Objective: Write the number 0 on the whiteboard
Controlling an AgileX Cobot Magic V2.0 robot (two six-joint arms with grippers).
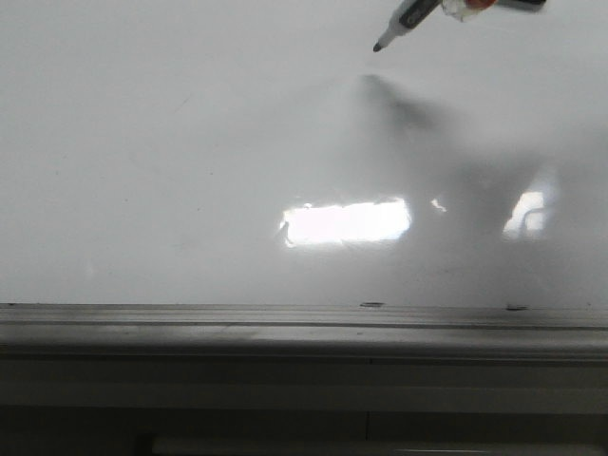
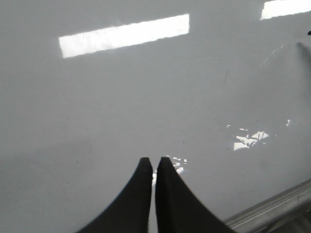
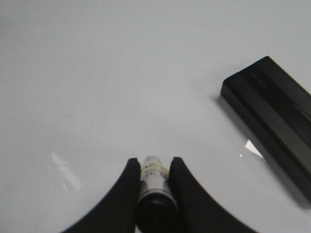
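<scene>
The whiteboard (image 1: 190,171) is a glossy white board filling the front view, with a grey metal frame edge (image 1: 285,328) along the near side. No number 0 shows on it in any view. My right gripper (image 3: 153,162) is shut on a marker (image 3: 153,182). In the front view the marker (image 1: 404,21) comes in at the top right, its dark tip (image 1: 378,46) pointing down-left a little above the board, over its own shadow. My left gripper (image 2: 154,161) is shut and empty, high over the whiteboard (image 2: 121,111), out of the front view.
A black rectangular eraser (image 3: 277,116) lies on the whiteboard (image 3: 121,73) to one side of the marker in the right wrist view. Bright glare patches (image 1: 347,221) sit mid-board. Tiny dark specks (image 1: 372,305) lie by the frame.
</scene>
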